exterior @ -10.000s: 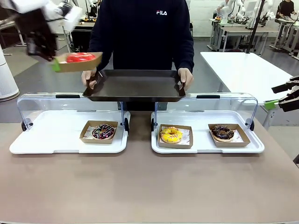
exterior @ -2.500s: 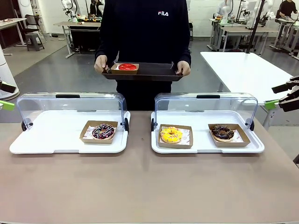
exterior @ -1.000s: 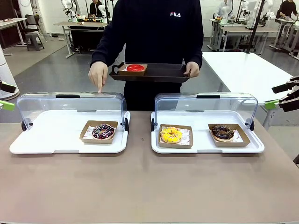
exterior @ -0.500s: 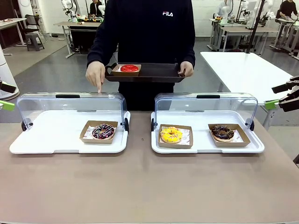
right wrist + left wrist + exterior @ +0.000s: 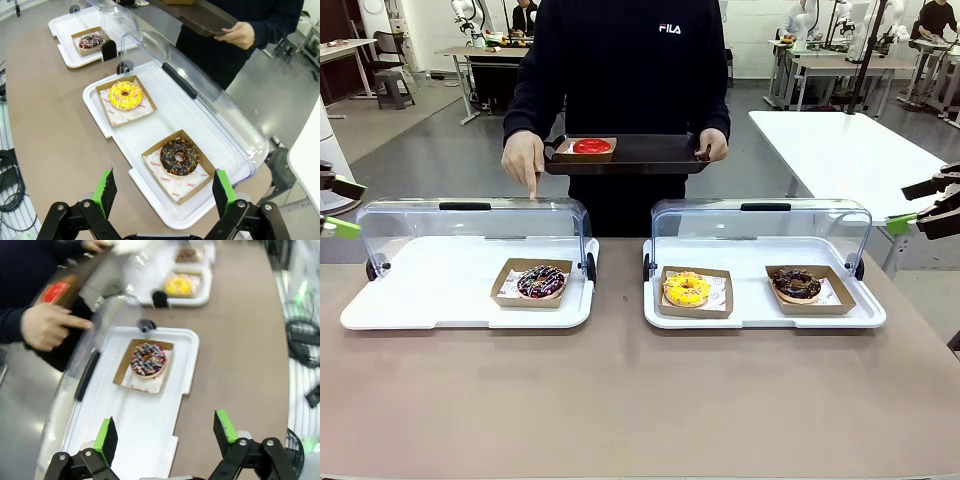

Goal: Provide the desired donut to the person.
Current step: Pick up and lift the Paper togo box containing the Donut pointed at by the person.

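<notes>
The person point(image 5: 625, 70) stands at the far side and holds a dark tray point(image 5: 650, 155) in one hand. On it lies a red donut point(image 5: 591, 146) in a cardboard boat. The other hand point(image 5: 524, 160) points a finger down over the left display case, above the sprinkled chocolate donut point(image 5: 541, 281) point(image 5: 148, 358). A yellow donut point(image 5: 687, 289) point(image 5: 125, 95) and a chocolate donut point(image 5: 796, 284) point(image 5: 178, 157) lie in the right case. My left gripper point(image 5: 338, 206) point(image 5: 166, 432) hangs open at the left edge, short of its case. My right gripper point(image 5: 920, 205) point(image 5: 162, 192) hangs open at the right edge.
Both white cases have their clear lids point(image 5: 470, 215) point(image 5: 760, 220) swung up at the back. The brown table point(image 5: 640, 400) in front of them is bare. A white table point(image 5: 840, 150) stands behind at the right.
The person has taken one hand off the tray, with a finger now pointing over the left case. My left gripper has let go of the red donut's boat on the tray and pulled back to the left edge.
</notes>
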`<state>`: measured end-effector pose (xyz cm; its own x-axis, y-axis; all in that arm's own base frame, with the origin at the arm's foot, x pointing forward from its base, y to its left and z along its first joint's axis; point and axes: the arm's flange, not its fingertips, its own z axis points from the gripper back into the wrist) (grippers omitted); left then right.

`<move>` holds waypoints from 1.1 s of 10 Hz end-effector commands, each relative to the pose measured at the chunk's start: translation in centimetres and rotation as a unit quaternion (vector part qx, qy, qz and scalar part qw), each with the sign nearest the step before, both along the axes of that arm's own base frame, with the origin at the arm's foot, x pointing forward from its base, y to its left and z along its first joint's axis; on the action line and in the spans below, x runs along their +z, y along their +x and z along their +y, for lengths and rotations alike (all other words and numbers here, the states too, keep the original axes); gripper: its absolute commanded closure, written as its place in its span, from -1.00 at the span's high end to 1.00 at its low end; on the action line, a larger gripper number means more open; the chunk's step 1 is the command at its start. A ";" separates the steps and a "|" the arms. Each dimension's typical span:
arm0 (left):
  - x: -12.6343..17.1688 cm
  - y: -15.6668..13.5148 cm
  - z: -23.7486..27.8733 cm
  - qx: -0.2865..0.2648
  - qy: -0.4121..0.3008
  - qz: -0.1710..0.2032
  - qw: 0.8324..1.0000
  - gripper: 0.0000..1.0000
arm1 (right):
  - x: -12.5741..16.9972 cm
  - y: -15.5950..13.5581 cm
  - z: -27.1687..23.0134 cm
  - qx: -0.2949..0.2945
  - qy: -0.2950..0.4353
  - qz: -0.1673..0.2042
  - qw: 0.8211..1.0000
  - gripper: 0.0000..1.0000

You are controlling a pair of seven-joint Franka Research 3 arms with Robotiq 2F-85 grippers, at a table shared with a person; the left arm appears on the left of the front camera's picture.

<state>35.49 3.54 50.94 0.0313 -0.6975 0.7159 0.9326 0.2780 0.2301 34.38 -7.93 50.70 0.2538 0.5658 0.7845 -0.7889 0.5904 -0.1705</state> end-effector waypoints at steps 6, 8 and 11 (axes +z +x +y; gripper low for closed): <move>-9.0 7.1 -13.9 -0.133 0.210 -0.006 0.969 1.00 | -0.3 0.1 0.0 0.005 0.008 -0.004 1.000 1.00; -11.3 8.8 -15.2 -0.116 0.236 -0.016 0.965 1.00 | -0.3 0.1 0.0 0.005 0.008 -0.004 1.000 1.00; -13.1 11.2 -17.4 -0.086 0.252 -0.014 0.964 1.00 | -0.3 0.1 0.0 0.005 0.008 -0.004 1.000 1.00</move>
